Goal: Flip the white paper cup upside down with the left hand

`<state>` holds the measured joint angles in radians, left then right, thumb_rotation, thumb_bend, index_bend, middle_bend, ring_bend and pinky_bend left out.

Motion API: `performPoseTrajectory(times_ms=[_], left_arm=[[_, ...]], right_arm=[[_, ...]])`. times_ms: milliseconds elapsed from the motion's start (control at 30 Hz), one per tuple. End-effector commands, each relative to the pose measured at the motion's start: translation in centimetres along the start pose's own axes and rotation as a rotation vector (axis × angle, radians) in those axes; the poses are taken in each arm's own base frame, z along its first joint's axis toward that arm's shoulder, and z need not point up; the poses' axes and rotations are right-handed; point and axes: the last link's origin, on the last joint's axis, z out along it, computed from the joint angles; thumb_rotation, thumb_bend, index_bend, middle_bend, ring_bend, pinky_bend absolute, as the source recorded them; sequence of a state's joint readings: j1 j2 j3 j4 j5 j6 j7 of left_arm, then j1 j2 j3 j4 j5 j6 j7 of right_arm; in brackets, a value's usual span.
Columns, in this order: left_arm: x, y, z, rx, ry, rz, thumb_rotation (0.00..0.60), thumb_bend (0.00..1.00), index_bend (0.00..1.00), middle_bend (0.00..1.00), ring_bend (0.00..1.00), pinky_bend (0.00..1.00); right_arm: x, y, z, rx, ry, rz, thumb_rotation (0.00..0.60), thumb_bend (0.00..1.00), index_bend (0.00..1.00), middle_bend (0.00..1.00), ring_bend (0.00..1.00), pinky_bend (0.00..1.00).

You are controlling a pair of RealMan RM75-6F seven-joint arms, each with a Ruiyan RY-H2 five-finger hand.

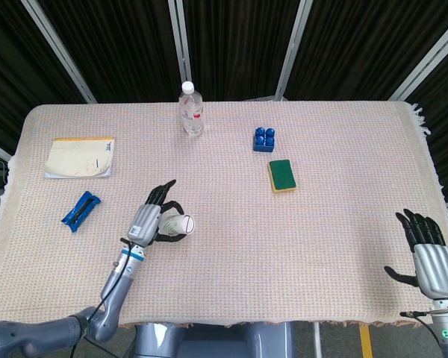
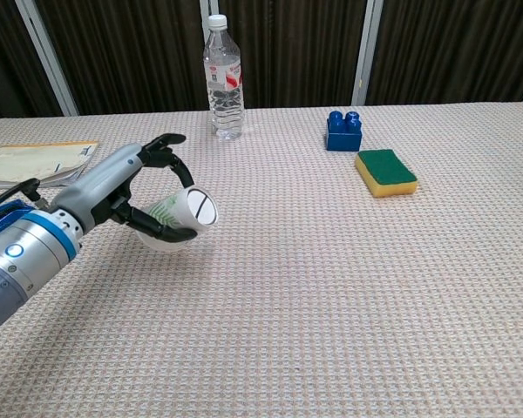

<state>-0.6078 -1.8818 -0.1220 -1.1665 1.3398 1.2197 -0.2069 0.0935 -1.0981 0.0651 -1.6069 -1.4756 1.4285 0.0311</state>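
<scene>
- The white paper cup [image 2: 181, 219] is in the left hand [image 2: 131, 193], lifted clear of the desk [image 2: 349, 287] in the near-left part, between the left edge and the middle.
- The dark fingers [image 2: 161, 230] wrap the cup's side wall from above and below; the hand grips it firmly around the body.
- The cup lies tilted, close to sideways: its long axis runs roughly left to right along the desk, with one flat round end facing toward the right edge and slightly up. That end is the base.
- A green pattern shows on the cup's wall; no words on it are readable.
- The right hand [image 1: 431, 253] sits off the near-right corner, fingers spread, holding nothing.
- A clear water bottle [image 2: 223, 77] stands upright near the far edge with a red-and-white label, its writing too small to read.
- A blue toy block [image 2: 343, 131] and a green-and-yellow sponge [image 2: 385, 171] lie right of the middle, toward the far edge.
- A notepad [image 1: 80, 157] lies near the far-left corner, with a blue clip-like object [image 1: 81, 209] nearer along the left edge.
</scene>
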Motion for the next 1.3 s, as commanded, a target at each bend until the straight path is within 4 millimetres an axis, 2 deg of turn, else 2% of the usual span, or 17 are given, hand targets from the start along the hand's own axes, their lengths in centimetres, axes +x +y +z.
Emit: performPoseTrajectory(times_ms=[33, 400, 700, 867, 1067, 1167, 1300], left_arm=[[-0.8, -0.8, -0.4, -0.002, -0.039, -0.002, 0.6, 0.01, 0.48, 0.0, 0.0, 0.0], [-0.7, -2.9, -1.5, 0.028, -0.088, 0.019, 0.6, 0.01, 0.48, 0.0, 0.0, 0.0], [0.6, -4.6, -2.8, 0.054, -0.065, 0.007, 0.6, 0.01, 0.44, 0.0, 0.0, 0.0], [1.4, -5.2, -3.3, 0.058, -0.046, -0.001, 0.6, 0.01, 0.33, 0.0, 0.0, 0.0], [1.8, -5.9, -3.9, 0.073, -0.055, 0.023, 0.6, 0.01, 0.07, 0.0, 0.0, 0.0], [1.7, -6.1, -4.2, 0.089, -0.08, 0.027, 0.6, 0.01, 0.01, 0.0, 0.0, 0.0], [2.0, -6.1, -4.3, 0.097, -0.087, 0.04, 0.6, 0.01, 0.0, 0.0, 0.0, 0.0]], right_arm=[[0.0, -0.1, 0.0, 0.002, -0.001, -0.001, 0.6, 0.0, 0.0, 0.0, 0.0, 0.0], [0.0, -0.2, -0.1, 0.004, 0.001, -0.002, 0.6, 0.0, 0.0, 0.0, 0.0, 0.0], [-0.1, -0.2, -0.2, 0.005, 0.0, -0.003, 0.6, 0.0, 0.0, 0.0, 0.0, 0.0], [-0.1, -0.3, -0.2, 0.007, 0.0, -0.006, 0.6, 0.0, 0.0, 0.0, 0.0, 0.0], [-0.2, -0.4, -0.2, 0.009, -0.005, -0.005, 0.6, 0.0, 0.0, 0.0, 0.0, 0.0], [-0.2, -0.4, -0.2, 0.01, -0.005, -0.003, 0.6, 0.0, 0.0, 0.0, 0.0, 0.0], [-0.1, -0.4, -0.2, 0.009, -0.004, -0.003, 0.6, 0.0, 0.0, 0.0, 0.0, 0.0]])
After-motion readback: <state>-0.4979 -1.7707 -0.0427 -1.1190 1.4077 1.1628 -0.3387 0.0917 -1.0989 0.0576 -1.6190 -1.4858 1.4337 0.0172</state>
